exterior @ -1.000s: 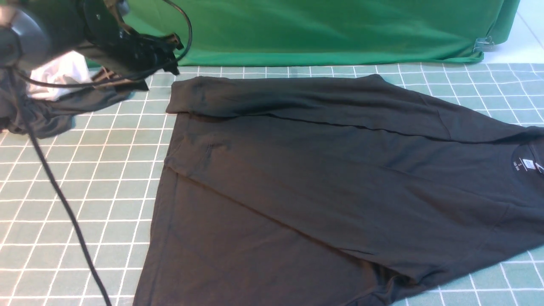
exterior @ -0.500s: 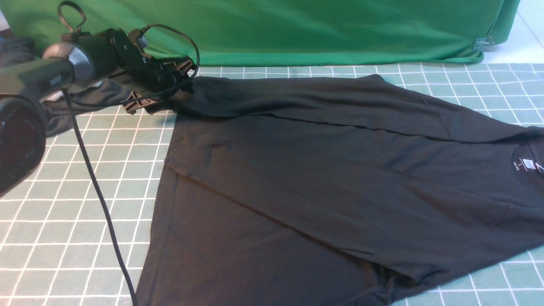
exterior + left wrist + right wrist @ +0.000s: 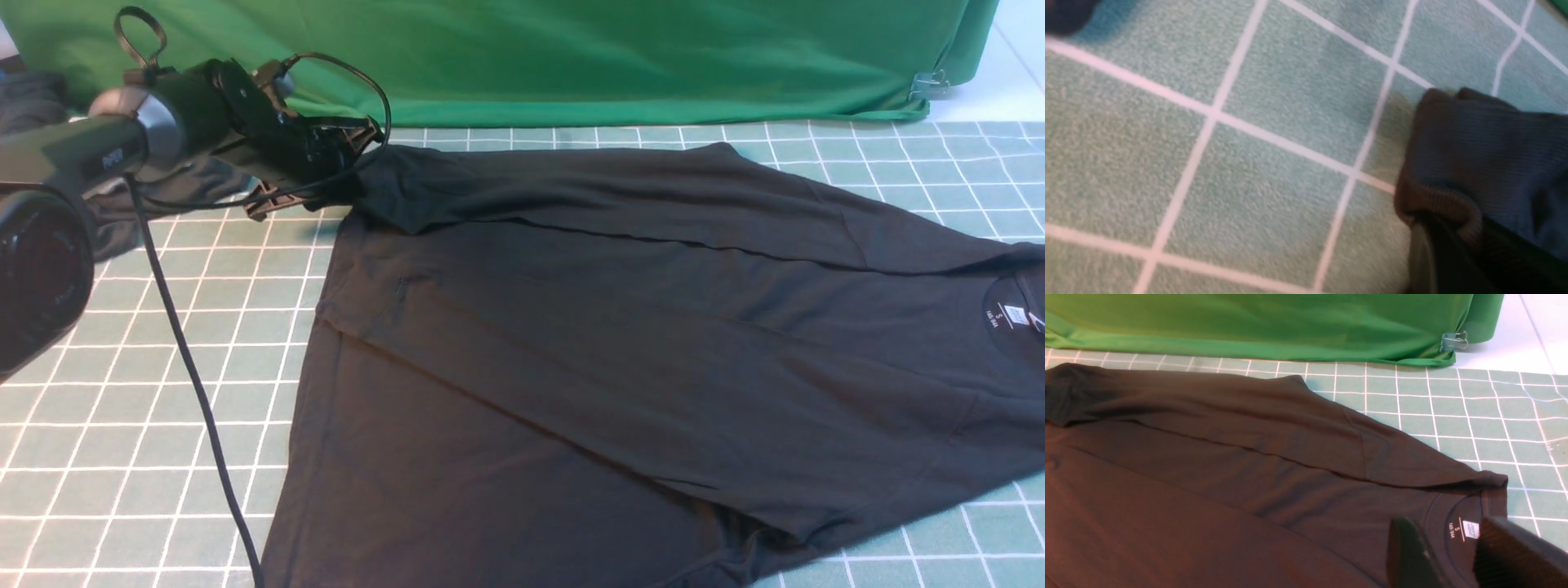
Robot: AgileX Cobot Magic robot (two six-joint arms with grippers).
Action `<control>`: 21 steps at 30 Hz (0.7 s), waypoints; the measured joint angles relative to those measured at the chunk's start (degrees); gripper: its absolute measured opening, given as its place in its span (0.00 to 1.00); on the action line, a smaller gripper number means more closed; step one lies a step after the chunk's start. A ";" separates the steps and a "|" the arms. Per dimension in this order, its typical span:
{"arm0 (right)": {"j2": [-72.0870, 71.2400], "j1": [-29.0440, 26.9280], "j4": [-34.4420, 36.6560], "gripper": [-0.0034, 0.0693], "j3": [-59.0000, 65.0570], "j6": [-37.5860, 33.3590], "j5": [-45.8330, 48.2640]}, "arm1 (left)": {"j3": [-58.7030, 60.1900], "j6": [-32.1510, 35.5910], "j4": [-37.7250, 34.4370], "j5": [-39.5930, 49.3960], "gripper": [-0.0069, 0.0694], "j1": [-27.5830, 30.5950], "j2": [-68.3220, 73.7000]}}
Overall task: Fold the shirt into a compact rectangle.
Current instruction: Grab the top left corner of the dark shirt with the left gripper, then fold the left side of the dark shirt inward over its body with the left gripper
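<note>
The black shirt (image 3: 620, 327) lies spread on the grid mat (image 3: 122, 408), one long sleeve folded across its far side and the white neck label (image 3: 1014, 314) at the right. My left gripper (image 3: 343, 159) is at the far left end of that sleeve, shut on the shirt's ribbed cuff (image 3: 1470, 163); the cloth bunches there. In the left wrist view the left gripper (image 3: 1437, 222) pinches the cuff edge just over the mat. My right gripper (image 3: 1447, 539) shows only in the right wrist view, open above the collar and label (image 3: 1472, 529), with nothing between its fingers.
A green backdrop cloth (image 3: 612, 57) hangs along the far edge, with a metal clip (image 3: 931, 84) at its right end. A dark grey garment (image 3: 122, 220) lies behind the left arm at the far left. The arm's black cable (image 3: 196, 392) trails across the mat.
My left gripper moved right and down to the sleeve end and shut on it. The cuff corner is now bunched. The shirt's body has not shifted.
</note>
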 joint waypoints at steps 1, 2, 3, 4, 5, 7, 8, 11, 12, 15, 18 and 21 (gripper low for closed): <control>0.00 0.00 0.00 0.37 0.00 0.00 0.00 | 0.15 0.11 -0.07 0.12 0.12 0.00 -0.91; 0.00 0.00 0.00 0.37 0.00 0.00 0.00 | 0.25 0.25 -0.07 0.17 0.12 0.00 -1.87; 0.00 0.00 0.00 0.37 0.00 0.00 0.00 | 0.26 0.36 -0.07 0.33 0.12 0.00 -4.07; 0.00 0.00 0.00 0.37 0.00 0.00 0.00 | 0.26 0.36 -0.07 0.33 0.12 0.00 -4.42; 0.00 0.00 0.00 0.37 0.00 0.00 0.00 | 0.26 0.51 -0.07 1.68 0.12 0.03 -7.32; 0.00 0.00 0.00 0.37 0.00 0.06 0.00 | 0.26 0.73 -0.07 4.09 0.12 0.00 -9.51; 0.00 0.00 0.00 0.37 0.00 0.00 0.06 | 0.26 0.87 0.24 7.92 0.12 -0.18 -11.95; 0.00 0.00 0.00 0.37 0.00 -0.07 0.89 | 0.26 0.87 1.62 16.67 0.12 -1.41 -15.56; 0.00 0.00 0.00 0.37 0.00 -0.07 1.39 | 0.42 0.87 2.80 20.43 0.12 -2.49 -16.79; 0.00 0.00 0.00 0.37 0.00 -0.04 2.54 | 2.95 -0.86 7.17 25.04 0.12 -5.23 -18.98; 0.00 0.00 0.00 0.37 0.00 -0.02 3.96 | 12.71 -7.05 15.81 26.81 0.12 -9.97 -23.41; 0.00 0.00 0.22 0.37 0.00 0.24 4.38 | 22.86 -13.51 21.93 24.68 0.12 -12.95 -28.18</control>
